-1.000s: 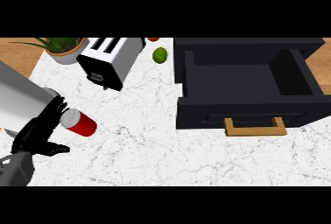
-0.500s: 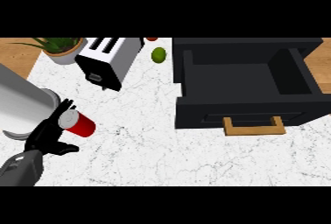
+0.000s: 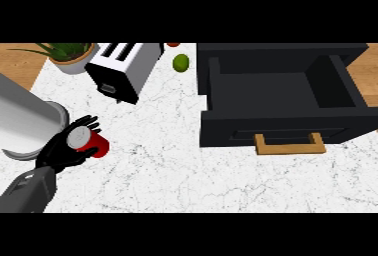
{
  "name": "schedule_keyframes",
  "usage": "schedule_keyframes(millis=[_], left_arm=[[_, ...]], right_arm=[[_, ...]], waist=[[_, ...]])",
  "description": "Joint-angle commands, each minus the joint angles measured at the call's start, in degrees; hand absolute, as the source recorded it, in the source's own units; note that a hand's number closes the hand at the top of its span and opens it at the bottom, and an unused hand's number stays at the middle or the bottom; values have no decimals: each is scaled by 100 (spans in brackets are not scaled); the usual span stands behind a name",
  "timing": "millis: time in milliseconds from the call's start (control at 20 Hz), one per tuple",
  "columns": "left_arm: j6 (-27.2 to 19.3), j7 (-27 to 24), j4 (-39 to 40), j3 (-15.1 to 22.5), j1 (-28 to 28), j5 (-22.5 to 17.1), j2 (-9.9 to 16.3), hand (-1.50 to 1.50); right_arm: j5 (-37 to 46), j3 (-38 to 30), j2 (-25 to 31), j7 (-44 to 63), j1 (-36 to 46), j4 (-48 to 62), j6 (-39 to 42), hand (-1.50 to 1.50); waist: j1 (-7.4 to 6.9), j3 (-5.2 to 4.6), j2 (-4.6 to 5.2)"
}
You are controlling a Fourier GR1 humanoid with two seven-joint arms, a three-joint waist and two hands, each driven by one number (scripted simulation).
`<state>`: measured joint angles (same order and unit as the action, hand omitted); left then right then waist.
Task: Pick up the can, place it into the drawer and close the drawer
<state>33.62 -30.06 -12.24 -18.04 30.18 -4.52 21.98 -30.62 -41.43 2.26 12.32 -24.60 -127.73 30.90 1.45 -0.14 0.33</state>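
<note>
I see my left hand (image 3: 65, 150) curled round the red can (image 3: 87, 142) at the frame's lower left. The black drawer (image 3: 284, 131) stands open at the upper right

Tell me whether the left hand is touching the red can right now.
Touching. The head view shows the left hand with its fingers curled round the red can, covering part of its side, with no gap between them.
</note>
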Motion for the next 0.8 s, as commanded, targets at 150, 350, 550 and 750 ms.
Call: schedule_keyframes(millis=[150,350,550,750], left_arm=[[804,272,-20,67,282,-87,-242,150],[1008,17,-349,83,182,-155,-291,150],[1041,159,-706,120,408,-256,-495,150],[-189,117,-1153,-172,74,-618,-1027,150]], right_arm=[[-43,51,-22,341,211,-134,-282,-150],[-47,117,-215,-99,-240,-81,-11,-150],[-33,-88,34,117,124,87,-165,-150],[-324,-260,12,82,-224,0,60,-150]], waist=[[-59,6,-14],[-52,11,-32],[-109,14,-37],[-157,23,-80]])
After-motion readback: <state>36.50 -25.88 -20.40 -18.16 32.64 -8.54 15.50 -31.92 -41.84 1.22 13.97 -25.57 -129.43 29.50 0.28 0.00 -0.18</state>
